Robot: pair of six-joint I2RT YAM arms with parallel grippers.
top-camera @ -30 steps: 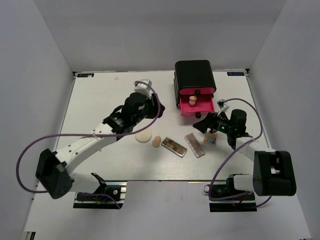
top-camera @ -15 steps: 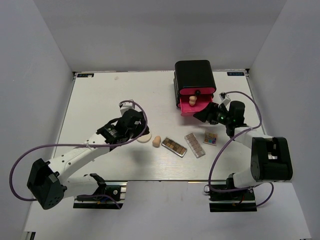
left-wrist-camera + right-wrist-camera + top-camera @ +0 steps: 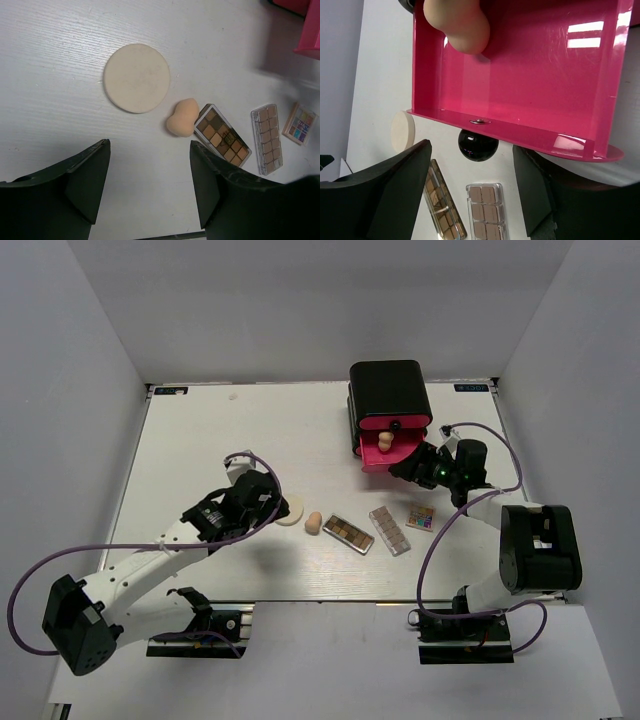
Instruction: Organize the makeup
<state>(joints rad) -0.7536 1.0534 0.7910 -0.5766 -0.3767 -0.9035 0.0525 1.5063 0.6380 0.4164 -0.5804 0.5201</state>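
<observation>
Box [image 3: 388, 390] near the worktop's [image 3: 200, 440] far right corner: its open pink drawer [image 3: 520, 75] holds one sponge [image 3: 460, 22]. Right hand [image 3: 470, 155] released, straddling the knob [image 3: 478, 144]; left hand [image 3: 149, 145] released, empty.

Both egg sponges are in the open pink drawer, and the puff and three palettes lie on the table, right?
No. Only one sponge is in the drawer; the other sponge lies on the table beside the puff, as the left wrist view shows. The rest is right.

Overhead view spans the table [image 3: 200, 440]; close wrist views share brown palette [image 3: 222, 136].
</observation>
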